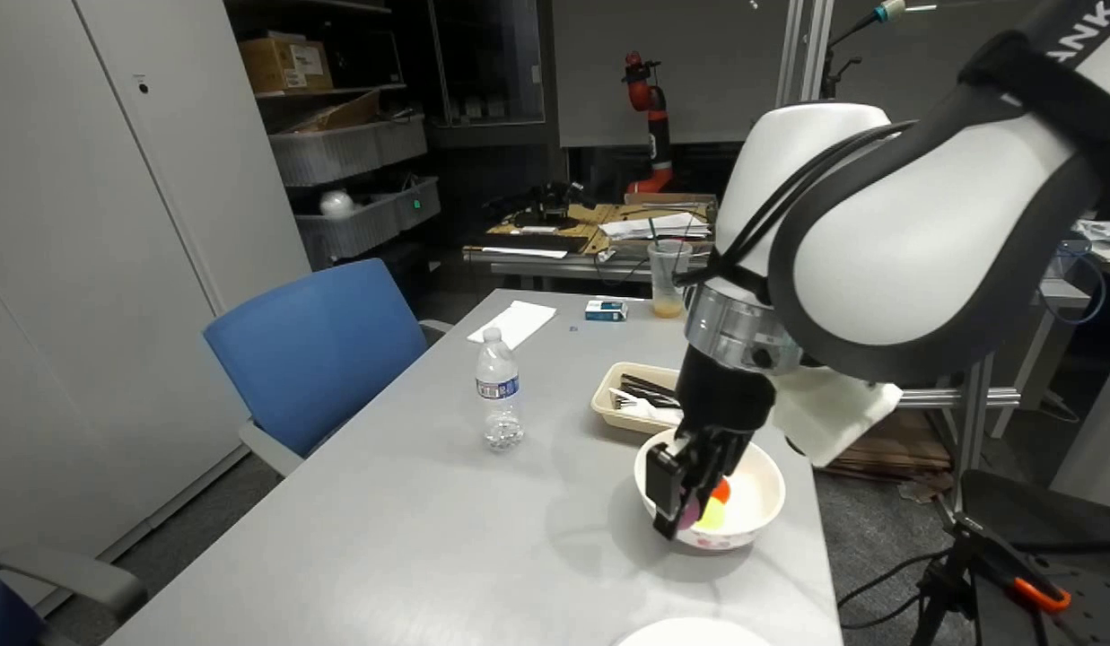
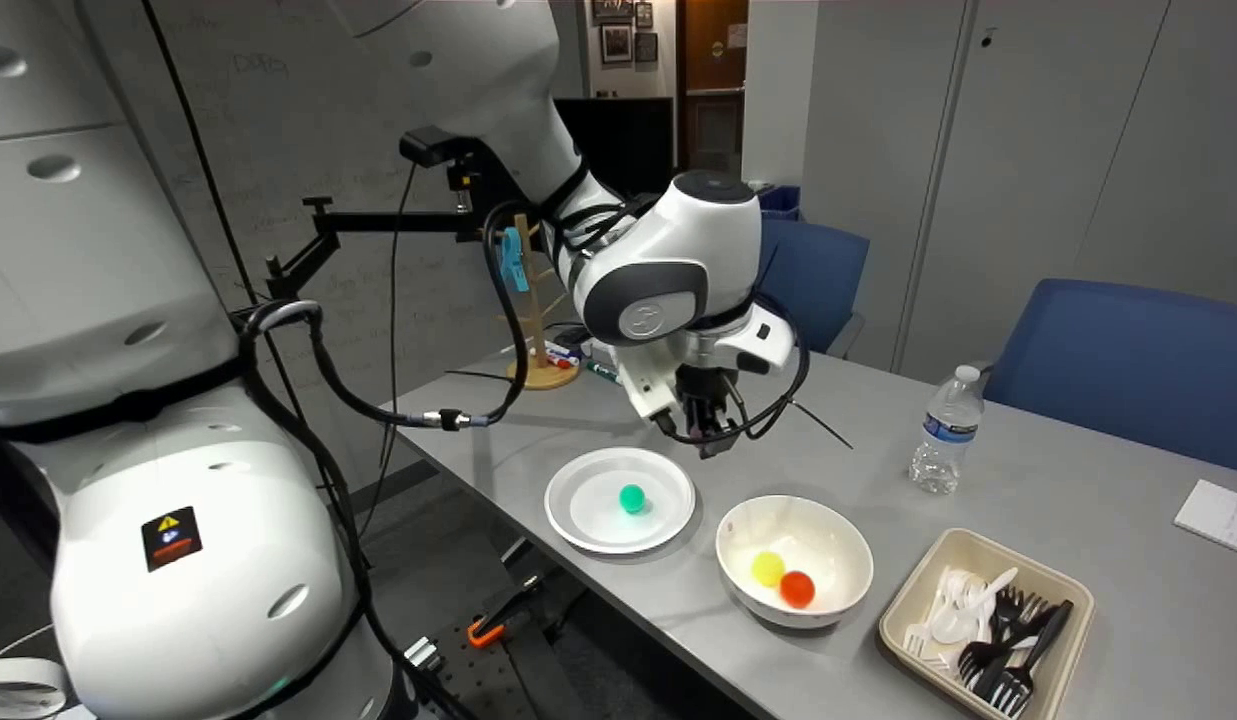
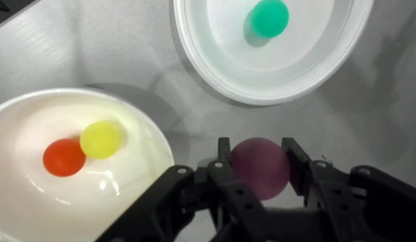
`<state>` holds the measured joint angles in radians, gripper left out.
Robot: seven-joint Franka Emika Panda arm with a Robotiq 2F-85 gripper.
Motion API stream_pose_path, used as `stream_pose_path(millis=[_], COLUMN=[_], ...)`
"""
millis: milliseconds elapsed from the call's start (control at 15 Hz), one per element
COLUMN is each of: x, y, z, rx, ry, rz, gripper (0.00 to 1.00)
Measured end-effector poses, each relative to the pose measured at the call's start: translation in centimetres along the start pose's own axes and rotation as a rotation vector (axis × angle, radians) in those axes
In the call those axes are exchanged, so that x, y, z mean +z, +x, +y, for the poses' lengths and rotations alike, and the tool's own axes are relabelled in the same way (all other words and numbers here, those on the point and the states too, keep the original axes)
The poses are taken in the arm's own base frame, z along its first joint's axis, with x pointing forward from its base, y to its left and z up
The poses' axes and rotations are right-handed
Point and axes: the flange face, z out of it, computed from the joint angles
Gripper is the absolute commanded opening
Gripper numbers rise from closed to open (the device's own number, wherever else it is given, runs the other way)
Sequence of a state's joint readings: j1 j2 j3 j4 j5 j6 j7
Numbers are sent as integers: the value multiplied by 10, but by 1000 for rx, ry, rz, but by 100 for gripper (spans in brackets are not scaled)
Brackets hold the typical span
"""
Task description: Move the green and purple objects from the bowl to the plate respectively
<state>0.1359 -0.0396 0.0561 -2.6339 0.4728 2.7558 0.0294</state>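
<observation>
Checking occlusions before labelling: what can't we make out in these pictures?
Round plate: mostly cut off by the bottom edge, in an exterior view.
Purple ball: partly hidden by a gripper finger, in an exterior view.
Bowl: cut off by the wrist view's left edge.
Bottle label: print too small in both exterior views.

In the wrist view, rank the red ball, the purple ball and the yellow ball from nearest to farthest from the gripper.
1. Purple ball: held in the gripper.
2. Yellow ball: left in that view, inside the bowl.
3. Red ball: also in the bowl, farther left.
</observation>
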Motion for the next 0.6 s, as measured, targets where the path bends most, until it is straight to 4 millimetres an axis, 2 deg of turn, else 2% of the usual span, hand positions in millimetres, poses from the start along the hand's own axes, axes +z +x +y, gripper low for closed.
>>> stream_pose_path(millis=[600], x=[52], y=[-58], z=[2], rx=[3], ry=[32], rz=[-143], gripper=[17])
